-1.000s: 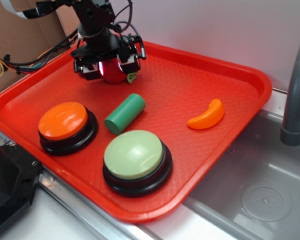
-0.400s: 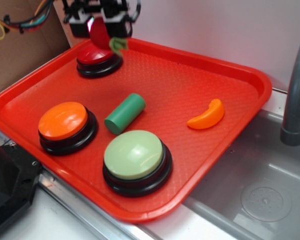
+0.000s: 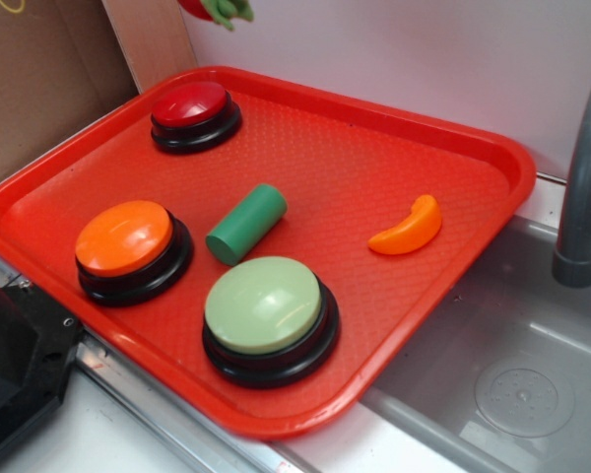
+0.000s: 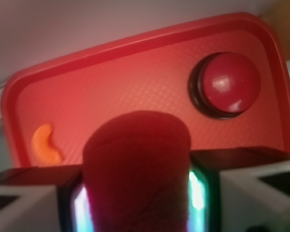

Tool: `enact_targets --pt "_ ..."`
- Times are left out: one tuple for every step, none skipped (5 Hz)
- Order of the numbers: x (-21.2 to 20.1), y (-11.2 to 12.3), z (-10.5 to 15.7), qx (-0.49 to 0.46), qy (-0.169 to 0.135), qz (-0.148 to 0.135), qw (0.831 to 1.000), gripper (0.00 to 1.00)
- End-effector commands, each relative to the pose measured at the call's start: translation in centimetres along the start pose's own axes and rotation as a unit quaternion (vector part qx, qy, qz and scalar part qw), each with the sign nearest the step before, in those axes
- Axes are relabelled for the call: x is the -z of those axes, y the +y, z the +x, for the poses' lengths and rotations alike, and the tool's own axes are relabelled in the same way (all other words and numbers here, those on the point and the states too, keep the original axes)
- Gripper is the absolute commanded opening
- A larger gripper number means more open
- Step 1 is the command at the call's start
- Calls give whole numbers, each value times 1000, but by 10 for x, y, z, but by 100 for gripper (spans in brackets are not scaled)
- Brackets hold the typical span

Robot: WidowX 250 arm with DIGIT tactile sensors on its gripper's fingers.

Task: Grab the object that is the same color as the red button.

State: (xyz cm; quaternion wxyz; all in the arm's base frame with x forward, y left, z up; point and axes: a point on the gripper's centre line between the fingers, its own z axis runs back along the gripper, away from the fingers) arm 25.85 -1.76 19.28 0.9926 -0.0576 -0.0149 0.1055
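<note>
The gripper (image 4: 136,193) is clamped on the dark-red toy fruit (image 4: 137,166); in the wrist view the fruit fills the gap between the two fingers (image 4: 31,205), one on each side, pressed against it. The fruit is off the red tray (image 3: 478,148) and held well above it. In the exterior view only the fruit's lower edge and its pale green stem (image 3: 229,9) show at the top of the frame, above and just right of the red button (image 3: 190,103); the gripper body is out of that view.

The red button stands on its black base in the tray's far left corner. The wrist view shows it above and to the right of the held fruit, apart from it.

Relative to the red button, the remaining items lie nearer the camera. The orange button (image 3: 126,238) sits near the tray's left front edge. The pale green button (image 3: 264,304) sits right of the orange one, near the front rim. A green cylinder (image 3: 246,224) lies on its side between the red button and the pale green button, touching neither. An orange crescent toy (image 3: 409,228) lies well to the right of the red button, toward the tray's right rim. A grey sink (image 3: 502,365) and a grey pipe (image 3: 583,187) adjoin the tray on that side.
</note>
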Motion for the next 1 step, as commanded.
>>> enact_targets --pt "-17 7 7 -20 -65 42 997 0"
